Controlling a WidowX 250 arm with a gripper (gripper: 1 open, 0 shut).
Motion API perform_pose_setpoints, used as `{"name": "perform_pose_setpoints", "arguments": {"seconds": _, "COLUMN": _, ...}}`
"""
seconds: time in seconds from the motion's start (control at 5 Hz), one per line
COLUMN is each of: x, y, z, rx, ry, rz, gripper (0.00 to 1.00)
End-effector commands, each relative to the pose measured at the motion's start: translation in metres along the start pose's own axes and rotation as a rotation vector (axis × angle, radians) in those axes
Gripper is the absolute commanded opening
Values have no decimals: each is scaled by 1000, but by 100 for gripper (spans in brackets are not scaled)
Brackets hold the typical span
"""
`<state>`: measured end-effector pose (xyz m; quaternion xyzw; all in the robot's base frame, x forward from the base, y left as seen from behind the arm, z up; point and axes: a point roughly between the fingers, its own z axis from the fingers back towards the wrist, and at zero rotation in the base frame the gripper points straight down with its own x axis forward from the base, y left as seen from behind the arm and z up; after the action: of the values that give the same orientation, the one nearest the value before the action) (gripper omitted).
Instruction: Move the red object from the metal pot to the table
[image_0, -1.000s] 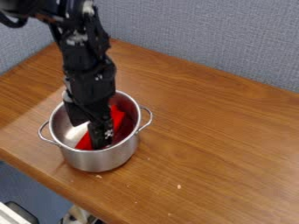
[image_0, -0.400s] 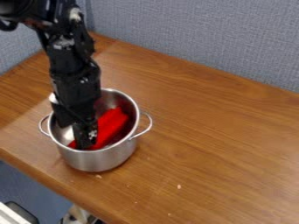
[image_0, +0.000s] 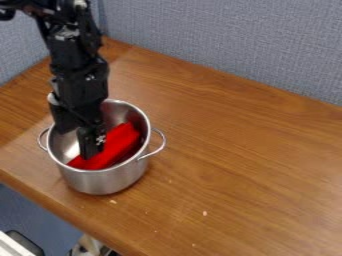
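From the one camera I have, my gripper (image_0: 83, 147) points straight down into the metal pot (image_0: 102, 147), jaws spread wide and holding nothing that I can make out. The red object (image_0: 112, 146) is still inside the pot, leaning against the wall on the side away from the table's left corner, so it lies just right of my fingertips in this view, close enough that I cannot tell whether a finger touches it. Its long axis runs diagonally, upper end toward the pot's right rim, lower end toward the bottom. The pot stands near the front-left edge of the table (image_0: 241, 150) and contains only the red bar and my fingers.
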<state>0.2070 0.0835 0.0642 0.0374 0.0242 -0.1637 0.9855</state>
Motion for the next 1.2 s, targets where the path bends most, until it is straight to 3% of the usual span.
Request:
{"name": "perform_pose_setpoints", "arguments": {"seconds": 0.0, "x": 9, "y": 3, "z": 18, "rx": 47, "ry": -37, "rz": 9, "gripper": 100}}
{"name": "perform_pose_setpoints", "arguments": {"seconds": 0.6, "x": 17, "y": 17, "z": 4, "rx": 52, "ry": -21, "rz": -8, "gripper": 100}}
{"name": "perform_pose_setpoints", "arguments": {"seconds": 1.0, "x": 8, "y": 24, "z": -19, "rx": 54, "ry": -6, "rz": -124, "gripper": 100}}
